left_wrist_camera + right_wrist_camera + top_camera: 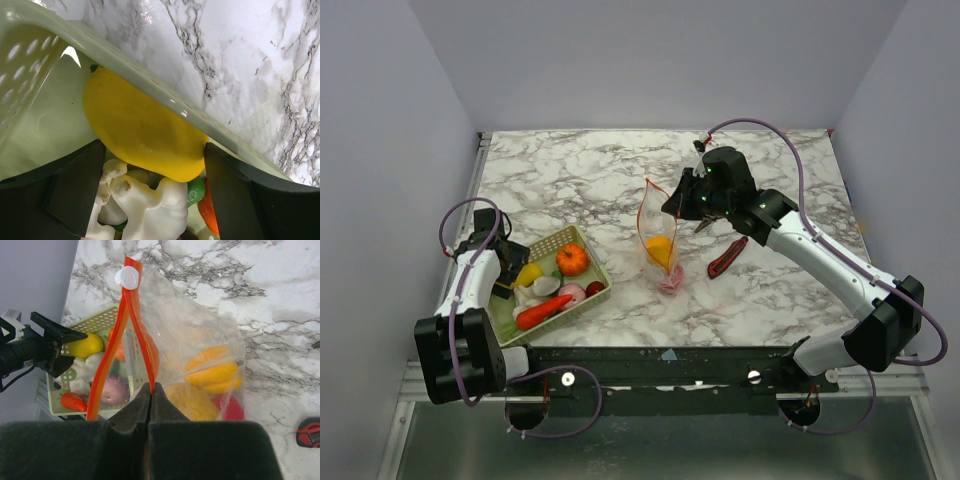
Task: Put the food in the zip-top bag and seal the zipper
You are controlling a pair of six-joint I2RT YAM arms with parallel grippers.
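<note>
While the right tool (150, 390) is clenched on the zipper (117, 340), the part-filled zip-top bag (200, 340) hangs just ahead of it. The left tool (155, 167) is released, straddling a yellow food piece (140, 125). Hazard: the glossy piece may squirt free on closure.

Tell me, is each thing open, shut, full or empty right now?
zip-top bag: upright, mouth open, partly filled with food.
zipper: unsealed, slider at one end.
basket: holds several more pieces.
left end effector: open, straddling a yellow piece in the basket.
right end effector: shut on the zipper.
</note>
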